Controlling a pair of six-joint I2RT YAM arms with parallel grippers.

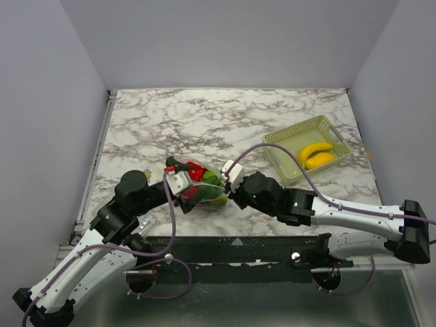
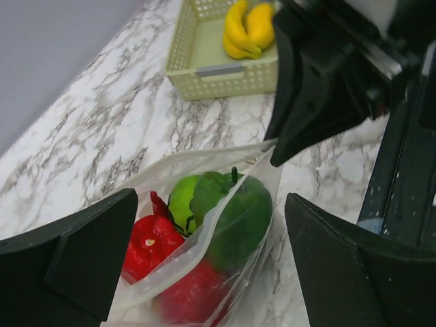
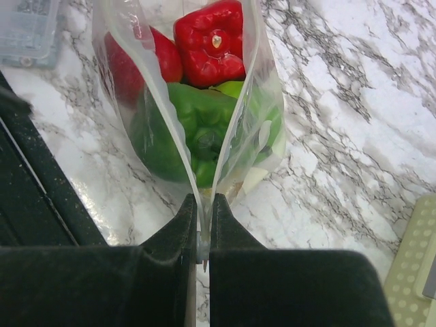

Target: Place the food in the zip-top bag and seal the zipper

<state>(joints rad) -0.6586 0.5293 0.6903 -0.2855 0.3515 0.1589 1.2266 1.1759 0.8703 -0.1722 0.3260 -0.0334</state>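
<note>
My right gripper (image 3: 203, 204) is pinched tight on one end of the pale zipper strip (image 2: 204, 228) of the clear floppy zip-top bag (image 3: 262, 129), my left gripper (image 2: 211, 259) gapes empty astride its open mouth on the marble table (image 1: 204, 116), and I judge the bulging glossy green toy pepper (image 3: 194, 129) may block the seal.

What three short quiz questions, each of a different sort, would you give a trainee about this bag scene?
1. True or false: the right pincer is shut on the edge of the zip-top bag.
2. What lies in the pale green basket? A) an apple B) bananas C) a carrot
3. Fill the gap: the fingers of the left pincer stand ____, one on each side of the bag.

Key: 1 true; 2 B; 3 open.
</note>
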